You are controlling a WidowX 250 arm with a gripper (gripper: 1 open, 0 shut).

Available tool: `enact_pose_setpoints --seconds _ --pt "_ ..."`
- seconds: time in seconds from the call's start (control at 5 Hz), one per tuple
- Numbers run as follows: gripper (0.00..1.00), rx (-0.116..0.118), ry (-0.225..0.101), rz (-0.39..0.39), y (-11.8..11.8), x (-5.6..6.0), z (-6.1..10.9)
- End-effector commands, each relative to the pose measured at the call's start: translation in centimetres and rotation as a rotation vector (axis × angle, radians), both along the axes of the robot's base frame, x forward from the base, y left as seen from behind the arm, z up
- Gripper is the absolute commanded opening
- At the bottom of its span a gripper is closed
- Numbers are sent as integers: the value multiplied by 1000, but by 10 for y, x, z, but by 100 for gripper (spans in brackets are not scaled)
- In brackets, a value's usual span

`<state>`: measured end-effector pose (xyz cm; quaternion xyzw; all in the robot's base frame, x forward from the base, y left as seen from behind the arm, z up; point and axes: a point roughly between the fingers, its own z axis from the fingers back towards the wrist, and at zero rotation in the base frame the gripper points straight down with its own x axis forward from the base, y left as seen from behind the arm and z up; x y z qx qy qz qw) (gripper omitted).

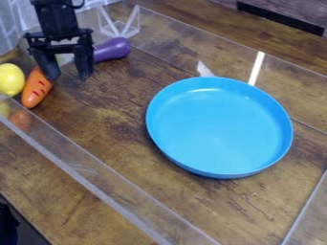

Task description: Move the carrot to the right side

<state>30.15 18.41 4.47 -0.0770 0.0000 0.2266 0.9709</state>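
The orange carrot lies tilted on the wooden table at the far left, its thin end toward the table's left edge. My gripper points straight down just behind it and stands open with nothing between its fingers. Its left finger is at the carrot's upper end; I cannot tell whether they touch. The carrot is not held.
A yellow lemon-like fruit sits right next to the carrot on its left. A purple eggplant lies behind the gripper to the right. A large blue plate fills the middle right. Clear panels border the table.
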Motion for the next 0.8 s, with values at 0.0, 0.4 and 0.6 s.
enact_pose_setpoints --seconds 0.0,0.4,0.6 --pt "100 43 -58 74 16 -11 21" --pt "100 16 -87 169 12 -27 39" --pt "100 22 -94 211 10 -33 33"
